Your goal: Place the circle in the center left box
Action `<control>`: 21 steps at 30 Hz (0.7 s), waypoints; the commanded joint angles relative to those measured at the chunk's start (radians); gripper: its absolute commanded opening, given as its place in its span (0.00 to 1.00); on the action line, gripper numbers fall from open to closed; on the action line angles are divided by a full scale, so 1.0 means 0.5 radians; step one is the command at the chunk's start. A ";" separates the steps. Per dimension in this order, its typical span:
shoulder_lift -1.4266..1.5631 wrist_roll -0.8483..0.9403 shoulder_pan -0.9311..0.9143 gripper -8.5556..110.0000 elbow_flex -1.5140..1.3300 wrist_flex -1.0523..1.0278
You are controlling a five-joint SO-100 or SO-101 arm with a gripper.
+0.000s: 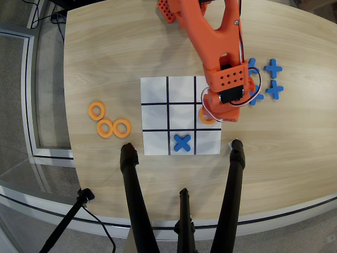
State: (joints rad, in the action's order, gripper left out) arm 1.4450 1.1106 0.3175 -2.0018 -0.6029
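Overhead view. Pale wood table (131, 47) fills most of the frame, curved edge at the bottom and left.

Orange arm (213, 37) enters from the top centre and slants down to the right of centre, ending over the right side of the grid sheet (181, 115). Three black tripod legs (134, 200) rise from the bottom edge.

Grid sheet: white square, black lines, three by three, at frame centre. The center right box (204, 122), middle row and right column, is mostly covered by the gripper (213, 117).

Gripper: fingers hidden under the wrist body from this angle; they are shut; cannot tell whether they grip anything.

Blue crosses (269, 79) lie in a cluster right of the arm, off the sheet. One more blue cross (182, 142) sits in the bottom middle cell.

Three orange rings (108, 121) grouped left of the sheet, on bare wood.

The circle (205, 117): flat orange ring, only its left arc showing from beneath the gripper, within the middle-right cell, near that cell's left line.
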 commanded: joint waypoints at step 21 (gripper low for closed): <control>0.549 0.107 -0.178 0.18 0.568 -0.534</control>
State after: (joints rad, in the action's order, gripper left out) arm 1.6030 1.1413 0.2562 -1.7595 -0.8053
